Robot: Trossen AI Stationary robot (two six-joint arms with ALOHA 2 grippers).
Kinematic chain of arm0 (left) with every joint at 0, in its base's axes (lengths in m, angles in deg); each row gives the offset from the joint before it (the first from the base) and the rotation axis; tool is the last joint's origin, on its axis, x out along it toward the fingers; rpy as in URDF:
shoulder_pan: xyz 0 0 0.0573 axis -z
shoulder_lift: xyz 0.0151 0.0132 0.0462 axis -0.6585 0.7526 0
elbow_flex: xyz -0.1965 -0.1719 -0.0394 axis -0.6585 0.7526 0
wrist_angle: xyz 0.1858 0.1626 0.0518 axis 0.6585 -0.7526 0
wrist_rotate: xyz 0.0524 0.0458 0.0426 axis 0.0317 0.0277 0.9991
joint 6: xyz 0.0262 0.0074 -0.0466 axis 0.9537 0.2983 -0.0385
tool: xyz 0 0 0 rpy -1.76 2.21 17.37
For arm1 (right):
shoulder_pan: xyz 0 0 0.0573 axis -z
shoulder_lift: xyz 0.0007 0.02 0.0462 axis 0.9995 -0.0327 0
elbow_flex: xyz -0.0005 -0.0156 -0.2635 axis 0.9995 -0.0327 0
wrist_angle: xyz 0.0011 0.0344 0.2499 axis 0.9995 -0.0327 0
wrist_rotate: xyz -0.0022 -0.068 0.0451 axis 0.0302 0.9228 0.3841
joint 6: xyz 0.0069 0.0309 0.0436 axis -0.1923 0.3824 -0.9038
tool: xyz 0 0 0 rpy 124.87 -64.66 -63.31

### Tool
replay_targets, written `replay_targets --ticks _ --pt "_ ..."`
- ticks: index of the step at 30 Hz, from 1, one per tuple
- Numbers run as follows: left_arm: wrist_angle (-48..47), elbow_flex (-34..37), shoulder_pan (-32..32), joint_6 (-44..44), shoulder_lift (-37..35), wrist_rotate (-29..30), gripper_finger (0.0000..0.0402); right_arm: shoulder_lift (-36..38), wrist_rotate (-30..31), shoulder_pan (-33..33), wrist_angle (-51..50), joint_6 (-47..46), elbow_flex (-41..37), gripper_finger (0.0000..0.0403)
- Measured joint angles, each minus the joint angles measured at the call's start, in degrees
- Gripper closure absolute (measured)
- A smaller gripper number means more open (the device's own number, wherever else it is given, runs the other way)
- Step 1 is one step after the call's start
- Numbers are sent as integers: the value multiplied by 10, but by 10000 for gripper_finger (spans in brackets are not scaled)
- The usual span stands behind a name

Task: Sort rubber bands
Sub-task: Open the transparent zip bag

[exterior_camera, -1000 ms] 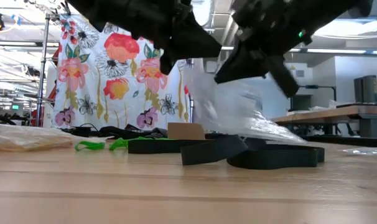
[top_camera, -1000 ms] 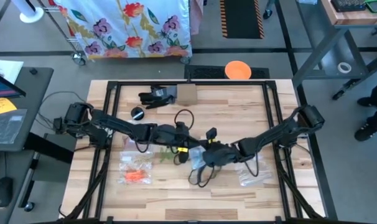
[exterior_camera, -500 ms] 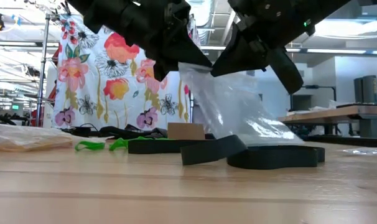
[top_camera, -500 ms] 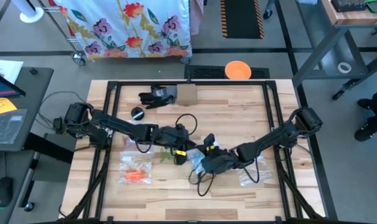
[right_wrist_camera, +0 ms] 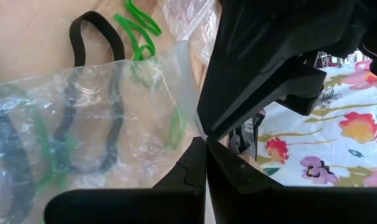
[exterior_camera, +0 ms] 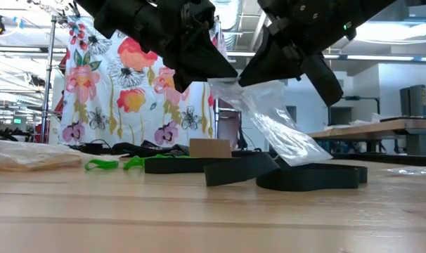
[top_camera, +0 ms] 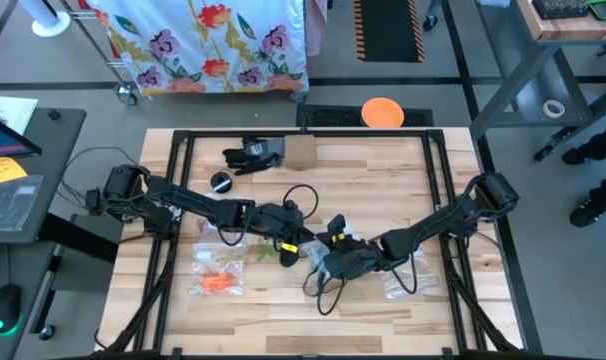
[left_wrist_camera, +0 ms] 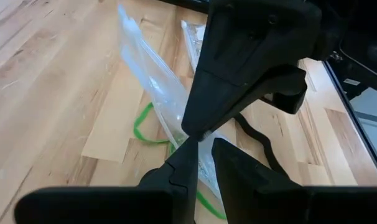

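The left hand (top_camera: 301, 243) and the right hand (top_camera: 323, 258) meet tip to tip above the middle of the pale wooden counter (top_camera: 383, 160), each clamped on the top edge of one clear plastic zip bag (exterior_camera: 273, 126); the left hand's fingers (left_wrist_camera: 191, 165) stand only slightly apart around the film, while the right hand's fingers (right_wrist_camera: 198, 165) are pressed fully together on it. In the low view the bag hangs from that shared pinch and slopes down until its lower end lies on the counter. Through its film the right wrist view shows green rubber bands (right_wrist_camera: 48, 155) and a dark rubber band loop (right_wrist_camera: 92, 140) behind or inside the bag; which, I cannot tell. Just beyond the bag's edge, more loose green rubber bands (right_wrist_camera: 139, 18) and a black rubber band (right_wrist_camera: 95, 31) lie flat on the wood. From table height, thick dark bands (exterior_camera: 269, 172) lie directly under the two hands and bright green ones (exterior_camera: 100, 164) lie to one side. Toward the left arm's side a second clear bag holding orange bands (top_camera: 217, 282) lies flat, and another clear bag (top_camera: 403, 285) lies below the right arm. A black cable (top_camera: 323, 290) curls near the hands. The front strip of the counter is bare wood, as is most of the far right quarter; a small brown cardboard box (top_camera: 300, 151) and a black glove-like object (top_camera: 251, 155) sit near the far edge.
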Motion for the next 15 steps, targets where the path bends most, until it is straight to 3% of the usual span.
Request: replay_targets --ticks 8,15 --pt "-1 0 0 -1 0 4 353 0 0 -3 1 0 0 403" --pt "-2 0 0 21 0 50 349 0 1 -3 2 0 0 403"
